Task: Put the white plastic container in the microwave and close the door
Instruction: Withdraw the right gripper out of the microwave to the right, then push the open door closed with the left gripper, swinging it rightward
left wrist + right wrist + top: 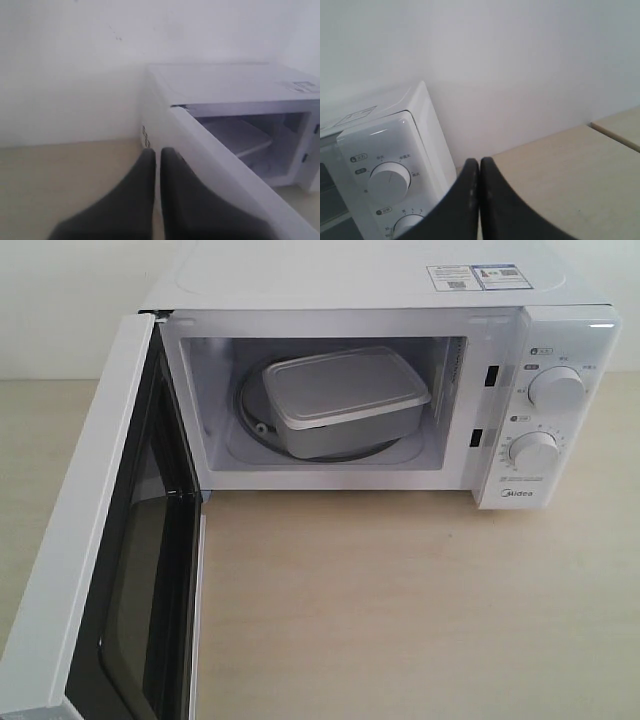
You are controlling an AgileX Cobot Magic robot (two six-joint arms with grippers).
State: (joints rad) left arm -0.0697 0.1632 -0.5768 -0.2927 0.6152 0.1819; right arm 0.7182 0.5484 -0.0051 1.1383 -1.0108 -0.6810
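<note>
The white plastic container (345,400) sits lidded on the glass turntable inside the white microwave (560,330). The door (90,560) stands wide open, swung toward the front left, its dark window facing the cavity. Neither gripper shows in the exterior view. In the left wrist view my left gripper (156,151) is shut with nothing in it, beside the outer face of the door (210,145), with the microwave (240,85) behind. In the right wrist view my right gripper (479,161) is shut and empty, off to the side of the microwave (395,150) by its dials.
The microwave stands on a light wooden table (400,600) against a white wall (520,65). Two round dials (556,390) are on the right panel. A seam in the tabletop (615,135) shows in the right wrist view.
</note>
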